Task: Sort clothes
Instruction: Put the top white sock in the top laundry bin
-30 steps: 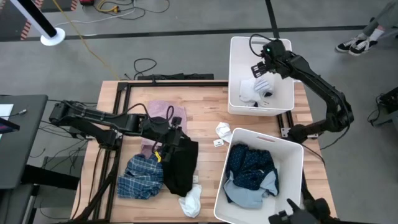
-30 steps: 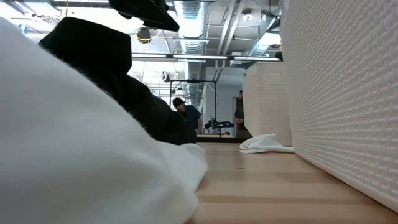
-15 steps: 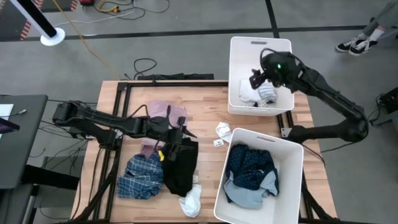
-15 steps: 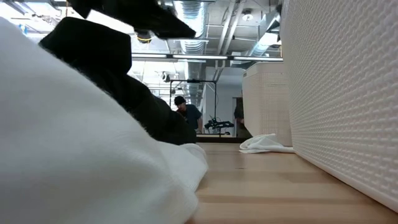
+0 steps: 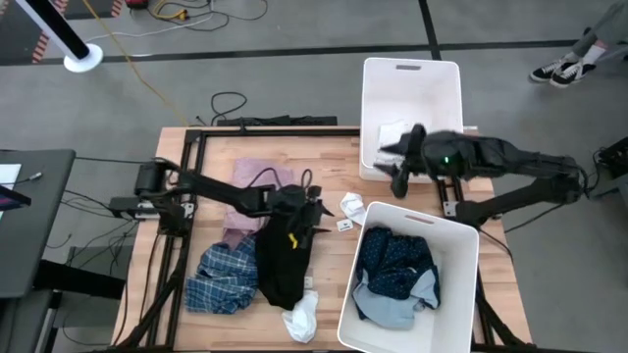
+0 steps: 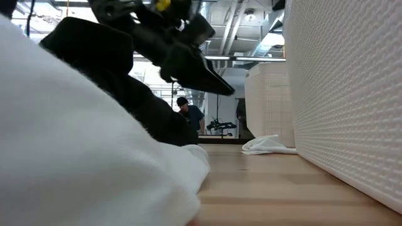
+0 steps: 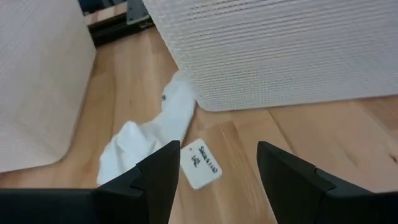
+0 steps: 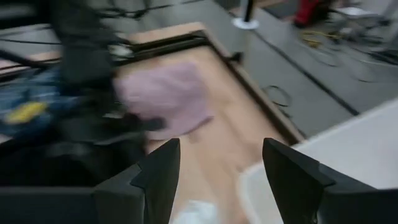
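Note:
My left gripper [image 5: 316, 209] [image 7: 217, 155] hangs open low over the table, just left of a small white sock [image 5: 351, 205] [image 7: 149, 144] and its paper tag [image 7: 200, 163], which lie flat on the wood. Nothing is between its fingers. A black garment [image 5: 285, 263], a blue plaid shirt [image 5: 222, 279], a pink garment [image 5: 261, 180] and another white sock [image 5: 301, 317] lie on the table. A navy patterned garment [image 5: 394, 260] lies in the near bin. My right gripper [image 5: 394, 169] [image 8: 221, 152] is open and empty above the far bin's near left corner.
Two white bins stand at the right: the far one [image 5: 442, 93] holds white pieces [image 5: 392, 133], the near one [image 5: 461, 245] holds clothes. Bare wood [image 5: 324, 157] lies between the pink garment and the far bin. A person [image 6: 188, 113] stands in the room behind.
My left gripper has moved toward the table's right edge and down, from above the black garment toward the small white sock. My right gripper has swung from over the far bin's far end toward the near side and left, turning to face the table.

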You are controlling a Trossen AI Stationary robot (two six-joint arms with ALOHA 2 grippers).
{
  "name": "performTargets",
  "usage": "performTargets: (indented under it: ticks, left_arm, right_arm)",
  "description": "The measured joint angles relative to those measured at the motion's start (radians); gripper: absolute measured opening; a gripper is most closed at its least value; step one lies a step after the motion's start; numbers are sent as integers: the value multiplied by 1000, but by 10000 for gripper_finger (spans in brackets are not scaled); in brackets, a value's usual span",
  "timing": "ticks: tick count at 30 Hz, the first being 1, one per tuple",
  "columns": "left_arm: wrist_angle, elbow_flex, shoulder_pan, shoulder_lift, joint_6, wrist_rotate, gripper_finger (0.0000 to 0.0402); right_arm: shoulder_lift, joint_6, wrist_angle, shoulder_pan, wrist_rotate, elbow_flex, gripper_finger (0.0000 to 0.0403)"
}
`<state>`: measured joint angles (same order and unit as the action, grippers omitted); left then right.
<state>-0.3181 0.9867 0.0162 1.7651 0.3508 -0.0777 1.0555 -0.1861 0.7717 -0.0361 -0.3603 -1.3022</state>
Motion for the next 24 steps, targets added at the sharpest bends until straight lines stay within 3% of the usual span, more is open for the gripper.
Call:
performTargets:
  ticks: [14,21,24]
  left_arm:
    - [32,231,105,241,-50,-122,207]
    - [176,403,109,386,-46,-116,207]
    - [205,461,109,435,-47,-46,207]
  right_arm:
    - [13,-72,-88,345,-10,0,244]
    - [33,-68,-110,427,-10,0,244]
    - [59,-68,-110,441,-10,0,244]
